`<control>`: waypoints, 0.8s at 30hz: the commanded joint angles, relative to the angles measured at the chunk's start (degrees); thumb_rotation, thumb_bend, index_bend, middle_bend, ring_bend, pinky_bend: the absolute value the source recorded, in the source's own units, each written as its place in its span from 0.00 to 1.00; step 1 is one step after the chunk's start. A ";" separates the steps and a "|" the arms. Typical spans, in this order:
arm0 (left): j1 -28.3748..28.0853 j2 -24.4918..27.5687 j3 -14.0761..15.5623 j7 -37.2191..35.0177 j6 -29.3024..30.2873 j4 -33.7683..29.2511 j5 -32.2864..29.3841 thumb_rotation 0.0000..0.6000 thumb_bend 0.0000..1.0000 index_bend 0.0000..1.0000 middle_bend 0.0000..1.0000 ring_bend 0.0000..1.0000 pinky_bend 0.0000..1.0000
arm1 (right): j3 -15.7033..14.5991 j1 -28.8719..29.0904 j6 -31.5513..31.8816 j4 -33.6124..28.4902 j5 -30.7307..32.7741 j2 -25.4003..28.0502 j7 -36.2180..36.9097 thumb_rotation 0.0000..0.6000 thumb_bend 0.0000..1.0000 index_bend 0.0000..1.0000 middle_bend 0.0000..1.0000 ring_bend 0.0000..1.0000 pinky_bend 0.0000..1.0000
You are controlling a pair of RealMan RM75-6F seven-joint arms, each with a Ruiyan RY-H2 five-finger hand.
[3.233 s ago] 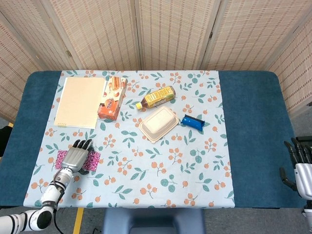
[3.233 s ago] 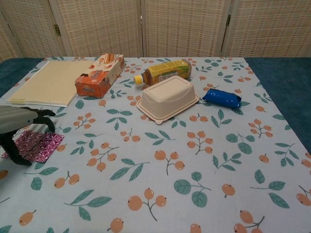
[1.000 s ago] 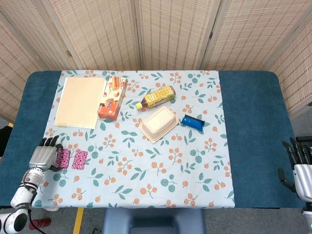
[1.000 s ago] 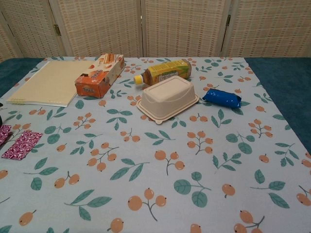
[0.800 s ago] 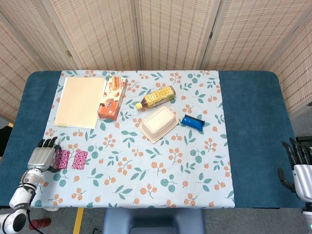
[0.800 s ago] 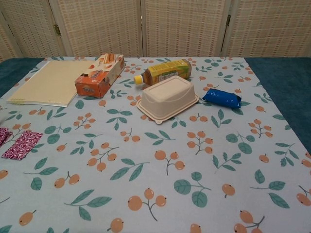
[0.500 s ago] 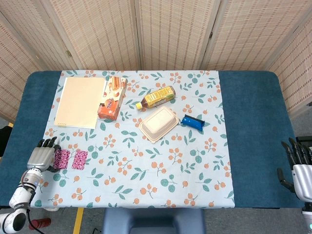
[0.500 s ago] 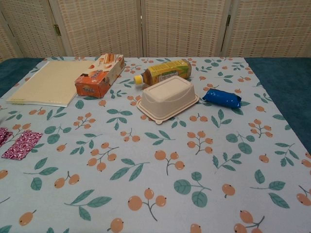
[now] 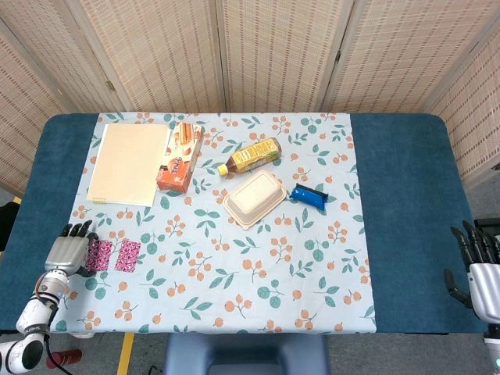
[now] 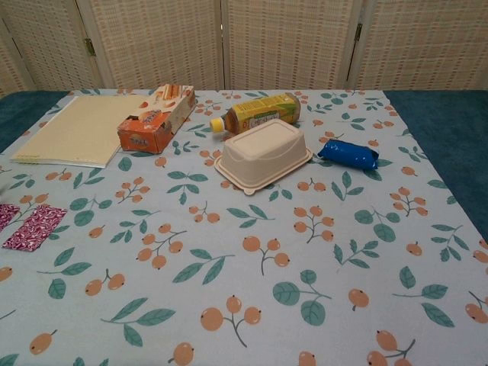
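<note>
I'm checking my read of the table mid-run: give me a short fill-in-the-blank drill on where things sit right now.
1. The left hand is nearest the two ___ patterned packets at the table's left front edge.
2. The yellow tea bottle lies on its ___.
3. The beige clamshell box sits in front of the tea bottle and left of the ___ snack packet.
4. The orange biscuit box lies beside the cream ___.

Missing words: magenta; side; blue; notebook

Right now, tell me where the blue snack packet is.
The blue snack packet lies mid-table on the floral cloth in the head view, just right of the beige clamshell box and below-right of the tea bottle.
</note>
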 commanded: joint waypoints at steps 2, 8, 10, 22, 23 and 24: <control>0.09 0.72 0.05 0.23 0.11 -1.37 0.22 1.00 0.17 0.23 0.00 0.00 0.00 | 0.05 0.00 0.04 -0.06 0.04 0.04 -0.05 1.00 0.50 0.00 0.00 0.00 0.00; 0.50 3.16 -0.13 -0.19 3.70 -7.61 4.25 1.00 0.17 0.18 0.00 0.00 0.00 | 0.08 0.02 0.02 -0.07 0.06 0.11 -0.03 1.00 0.50 0.00 0.00 0.00 0.00; 0.23 3.45 -0.13 0.37 4.26 -9.37 5.37 1.00 0.17 0.19 0.00 0.00 0.00 | 0.11 0.07 -0.06 0.03 0.09 0.06 0.12 1.00 0.50 0.00 0.00 0.00 0.00; -2.99 0.52 -0.38 9.53 2.57 -12.74 2.14 1.00 0.17 0.22 0.00 0.00 0.00 | 0.07 -0.19 -0.25 1.73 0.65 -0.15 2.05 1.00 0.50 0.00 0.00 0.00 0.00; -3.17 0.28 -0.30 10.24 2.46 -12.84 1.63 1.00 0.17 0.22 0.00 0.00 0.00 | 0.05 -0.23 -0.25 1.86 0.68 -0.18 2.21 1.00 0.50 0.00 0.00 0.00 0.00; -3.29 0.05 -0.23 10.76 2.43 -12.94 1.18 1.00 0.17 0.22 0.00 0.00 0.00 | 0.04 -0.28 -0.26 2.00 0.75 -0.21 2.36 1.00 0.50 0.00 0.00 0.00 0.00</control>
